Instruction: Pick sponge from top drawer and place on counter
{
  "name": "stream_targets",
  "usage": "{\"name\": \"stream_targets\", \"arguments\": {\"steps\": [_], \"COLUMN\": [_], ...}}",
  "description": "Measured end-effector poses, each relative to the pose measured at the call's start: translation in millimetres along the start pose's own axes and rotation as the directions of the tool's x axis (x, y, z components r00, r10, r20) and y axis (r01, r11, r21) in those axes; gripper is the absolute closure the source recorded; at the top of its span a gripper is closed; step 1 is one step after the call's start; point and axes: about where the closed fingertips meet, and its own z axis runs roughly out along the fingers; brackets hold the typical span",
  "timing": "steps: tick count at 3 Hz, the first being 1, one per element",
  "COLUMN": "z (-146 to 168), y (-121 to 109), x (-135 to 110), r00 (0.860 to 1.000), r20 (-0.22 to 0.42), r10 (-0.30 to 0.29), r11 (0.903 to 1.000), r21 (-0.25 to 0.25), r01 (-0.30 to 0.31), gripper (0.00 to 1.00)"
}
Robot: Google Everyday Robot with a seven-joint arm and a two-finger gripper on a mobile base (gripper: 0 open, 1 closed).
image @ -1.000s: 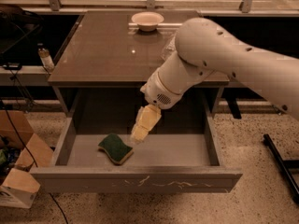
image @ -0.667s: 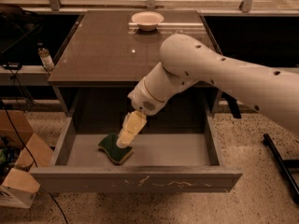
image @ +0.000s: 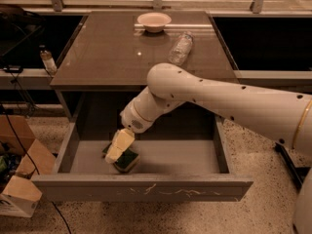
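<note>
Top drawer [image: 170, 157]: claw [image: 116, 153] lower now, at sponge [image: 129, 161]

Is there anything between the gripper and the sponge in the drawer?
Nothing: in the camera view the gripper overlaps the sponge on the left of the top drawer floor, with no gap showing.

Sponge: small wavy-edged sponge, dark green scouring top over yellow foam [image: 129, 161]; flat on the drawer floor, directly under the gripper, left part hidden by it.
Top drawer: wide shallow grey box drawer, pale-scratched front panel [image: 146, 187]; pulled out, surrounding the gripper.
Counter: broad glossy brown-grey tabletop [image: 107, 57]; above and behind the gripper, well apart.
Gripper: pale gripper [image: 114, 156]; low in the drawer's left front.
</note>
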Motion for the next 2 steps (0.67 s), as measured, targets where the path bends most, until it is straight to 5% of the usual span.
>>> {"name": "stream_targets", "arguments": {"steps": [2], "z": [53.8], "y": [-12.3], "x": [30.2], "r00": [0.994], "r20": [0.008], "r10": [0.111], "r11": [0.9938], "r21": [0.003], "r01": [-0.112], "gripper": [0.00]}}
